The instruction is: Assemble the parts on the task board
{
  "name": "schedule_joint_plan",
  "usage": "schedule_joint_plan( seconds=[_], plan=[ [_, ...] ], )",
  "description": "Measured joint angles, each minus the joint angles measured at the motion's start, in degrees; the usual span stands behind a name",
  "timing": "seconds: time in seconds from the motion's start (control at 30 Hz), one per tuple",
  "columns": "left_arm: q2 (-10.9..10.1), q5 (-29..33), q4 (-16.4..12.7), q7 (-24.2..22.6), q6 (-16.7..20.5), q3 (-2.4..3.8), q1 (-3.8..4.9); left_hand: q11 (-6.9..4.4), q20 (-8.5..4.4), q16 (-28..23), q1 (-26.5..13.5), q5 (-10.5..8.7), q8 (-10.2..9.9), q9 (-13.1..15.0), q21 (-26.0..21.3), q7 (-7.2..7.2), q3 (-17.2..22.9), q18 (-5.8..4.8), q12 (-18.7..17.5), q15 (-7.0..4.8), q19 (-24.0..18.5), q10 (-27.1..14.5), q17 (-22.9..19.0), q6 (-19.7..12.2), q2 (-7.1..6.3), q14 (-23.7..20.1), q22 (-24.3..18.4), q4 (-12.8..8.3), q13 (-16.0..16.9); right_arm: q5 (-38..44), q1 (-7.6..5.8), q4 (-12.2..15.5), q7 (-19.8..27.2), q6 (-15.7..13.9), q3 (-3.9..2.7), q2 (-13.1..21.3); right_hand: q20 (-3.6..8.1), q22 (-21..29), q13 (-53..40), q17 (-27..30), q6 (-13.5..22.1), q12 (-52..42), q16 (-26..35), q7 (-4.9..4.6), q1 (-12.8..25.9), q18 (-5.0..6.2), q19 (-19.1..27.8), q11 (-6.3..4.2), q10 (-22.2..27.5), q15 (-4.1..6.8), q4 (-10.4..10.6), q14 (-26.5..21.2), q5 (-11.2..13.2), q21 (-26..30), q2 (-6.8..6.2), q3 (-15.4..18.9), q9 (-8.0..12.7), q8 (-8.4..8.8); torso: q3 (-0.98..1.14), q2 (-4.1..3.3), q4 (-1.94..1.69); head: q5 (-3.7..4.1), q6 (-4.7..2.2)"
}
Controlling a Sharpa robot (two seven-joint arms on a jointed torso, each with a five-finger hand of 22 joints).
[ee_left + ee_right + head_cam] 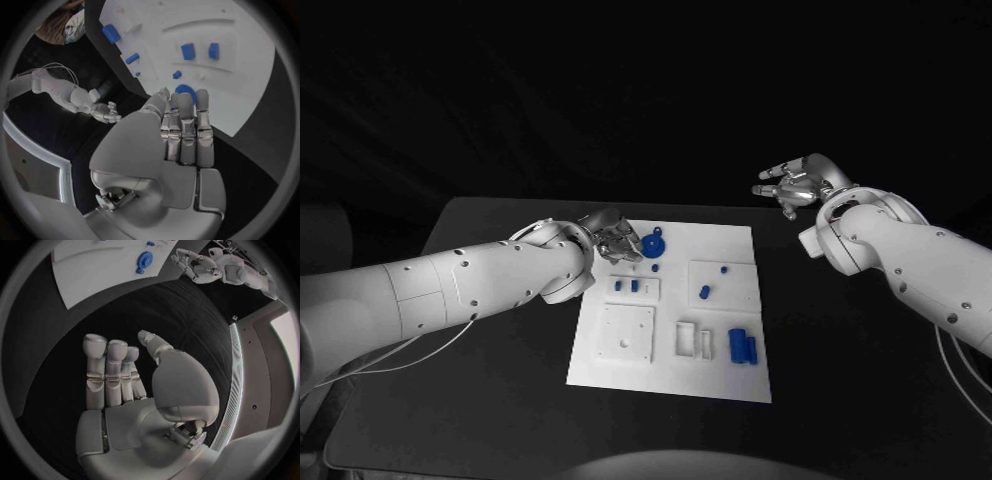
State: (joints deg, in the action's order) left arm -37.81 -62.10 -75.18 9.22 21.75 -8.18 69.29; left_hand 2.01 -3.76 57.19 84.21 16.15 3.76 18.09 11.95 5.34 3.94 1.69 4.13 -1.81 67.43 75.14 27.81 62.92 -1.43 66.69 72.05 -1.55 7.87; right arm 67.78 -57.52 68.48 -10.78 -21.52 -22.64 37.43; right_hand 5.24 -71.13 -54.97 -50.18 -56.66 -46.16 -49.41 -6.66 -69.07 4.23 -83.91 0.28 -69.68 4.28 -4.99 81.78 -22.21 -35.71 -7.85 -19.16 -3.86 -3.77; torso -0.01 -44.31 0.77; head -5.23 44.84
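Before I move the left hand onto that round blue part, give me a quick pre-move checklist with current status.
1. Left hand holds nothing, fingers apart: ok.
2. Left hand is beside the round blue part at the task board's far end: ok.
3. Contact between fingers and the part: cannot tell.
4. Right hand off the board, beyond the table's far edge: ok.
5. Right hand holds nothing: ok.
6. Two upright blue parts well away from the left hand: ok.
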Motion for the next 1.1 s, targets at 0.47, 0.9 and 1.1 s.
schedule_joint_plan(
  seconds=[0.47, 0.9, 1.1],
  plan=[
    [4.9, -13.2, 4.8, -9.0, 1.0, -0.83, 0.00, 1.79, 0.70, -1.0, -2.3, -4.88, -0.1, -13.0, 1.4, -0.22, 5.8, 3.19, -0.4, -0.13, 7.1, -6.2, -1.8, 0.2, -3.18, 10.0, 2.3, -3.0, -4.4, -1.7, 0.01, -0.2, 1.2, 0.0, 0.00, -0.4, 0.29, 1.3, 24.0, 1.0, -0.8, 21.1, 5.4, 0.22, 0.3, 1.17, -0.1, -0.86, -3.7, 0.45, -0.5, 0.8, -0.5, 4.0, -0.27, -2.6, 0.0, 0.00, 0.04, -0.03, 0.07, -0.07, -0.46],
    [8.7, -21.9, 10.9, -10.0, -1.4, -2.58, -0.16, 2.72, 1.30, 1.8, -3.8, -5.78, -0.1, -14.1, 3.5, 0.17, 2.8, 4.14, -0.4, 0.48, 8.5, -9.8, -0.6, -1.6, -5.35, 11.8, 2.9, -0.4, -4.4, -3.1, 0.09, -0.2, 3.7, 0.0, 0.01, -1.0, -1.17, 4.7, 49.4, 2.2, -2.2, 41.9, 7.6, -0.40, 1.8, 2.25, -0.1, 2.27, -3.9, -1.42, -1.3, 0.8, -1.3, 12.6, -0.08, -6.1, 0.0, 0.00, 0.05, -0.10, 0.14, -0.02, -0.37],
    [9.7, -23.4, 13.1, -10.1, -2.5, -2.69, -0.27, 2.80, 1.30, 1.8, -3.6, -5.78, -0.1, -14.1, 3.5, 0.17, 2.7, 4.13, -0.4, 0.48, 8.5, -10.3, -0.7, -1.6, -5.12, 11.8, 2.9, -0.4, -4.4, -3.6, 0.11, -0.1, 4.9, 0.1, 0.01, -1.1, -1.20, 6.3, 51.3, 3.3, -2.2, 42.0, 7.8, -0.42, 1.9, 2.43, -0.1, 2.79, -3.4, -1.50, -1.5, 0.7, -1.3, 14.6, -0.22, -6.4, 0.0, 0.00, 0.07, -0.09, 0.14, 0.12, -0.36]
  ],
)
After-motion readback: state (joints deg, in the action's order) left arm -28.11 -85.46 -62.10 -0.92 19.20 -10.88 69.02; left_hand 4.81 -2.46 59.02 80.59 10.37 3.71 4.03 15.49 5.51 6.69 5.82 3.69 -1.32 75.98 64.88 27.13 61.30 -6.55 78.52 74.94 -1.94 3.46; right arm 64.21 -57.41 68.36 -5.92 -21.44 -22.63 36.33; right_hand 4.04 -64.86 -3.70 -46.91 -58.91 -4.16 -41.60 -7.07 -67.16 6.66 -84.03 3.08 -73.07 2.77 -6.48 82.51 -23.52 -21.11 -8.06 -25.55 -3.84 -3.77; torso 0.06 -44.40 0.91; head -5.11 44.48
